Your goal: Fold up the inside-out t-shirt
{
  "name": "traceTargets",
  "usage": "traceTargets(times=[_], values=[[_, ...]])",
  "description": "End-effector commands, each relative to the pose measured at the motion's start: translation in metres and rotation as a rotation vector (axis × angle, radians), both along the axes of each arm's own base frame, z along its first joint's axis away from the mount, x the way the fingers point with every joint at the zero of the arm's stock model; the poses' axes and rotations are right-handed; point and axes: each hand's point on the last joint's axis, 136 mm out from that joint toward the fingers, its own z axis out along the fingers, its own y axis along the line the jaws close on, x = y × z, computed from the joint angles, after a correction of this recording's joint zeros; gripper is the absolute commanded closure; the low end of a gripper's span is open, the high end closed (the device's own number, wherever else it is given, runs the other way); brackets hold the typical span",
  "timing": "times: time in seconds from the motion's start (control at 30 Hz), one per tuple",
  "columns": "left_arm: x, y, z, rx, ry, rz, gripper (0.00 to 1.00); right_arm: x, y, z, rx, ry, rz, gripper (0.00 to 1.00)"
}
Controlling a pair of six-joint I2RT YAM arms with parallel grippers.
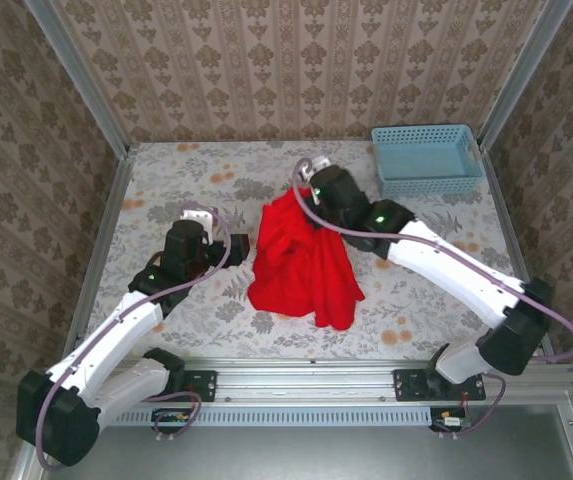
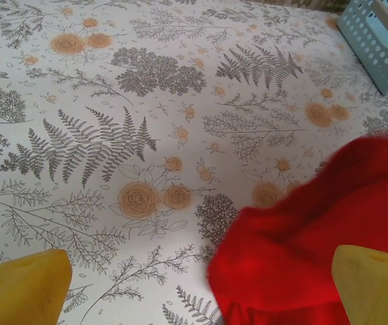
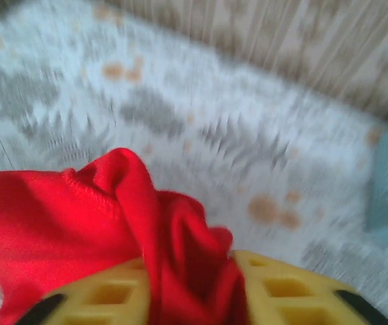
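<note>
- The bright red soft cloth t-shirt (image 1: 301, 265) is seen bunched up in the middle of the flower-patterned bench (image 1: 181, 165).
- Red cloth is seen between the yellow fingers (image 3: 295, 284) of the right tool (image 3: 194, 291). It cannot be told if the cloth is squeezed or let go.
- The left tool (image 2: 200, 277) is spread wide, with nothing in it, at the shirt's edge.
- If the cloth is let slip, the shirt could be dropped in a heap.
- Cloth could be caught on a finger and dragged toward the light-blue plastic basket (image 1: 431, 185).
</note>
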Motion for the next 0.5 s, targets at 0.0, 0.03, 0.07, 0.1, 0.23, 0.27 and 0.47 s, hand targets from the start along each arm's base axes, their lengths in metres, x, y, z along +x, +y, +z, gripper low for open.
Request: traceTargets(times=[0.0,0.03,0.07,0.1,0.23,0.27,0.47], values=[[-0.005,-0.004,-0.016,0.02,0.056,-0.024,0.0,0.003,-0.01,-0.026,0.104,0.077,-0.097,0.39],[-0.005,-0.008,-0.018,0.019,0.068,-0.039,0.0,0.002,-0.018,-0.037,0.095,0.102,-0.124,0.35],[-0.004,-0.012,-0.021,0.019,0.083,-0.056,0.0,0.0,-0.028,-0.048,0.086,0.129,-0.156,0.32],[-0.003,-0.016,-0.024,0.016,0.098,-0.072,0.0,-0.003,-0.038,-0.057,0.085,0.153,-0.184,0.29],[-0.004,-0.042,-0.033,-0.002,0.149,-0.16,0.0,-0.025,-0.054,-0.088,0.109,0.237,-0.205,0.26],[-0.005,-0.05,-0.036,-0.002,0.162,-0.186,0.0,-0.033,-0.057,-0.086,0.141,0.243,-0.201,0.25],[0.006,-0.079,-0.056,-0.018,0.229,-0.225,0.01,-0.067,-0.04,-0.137,0.279,0.402,-0.16,0.25]])
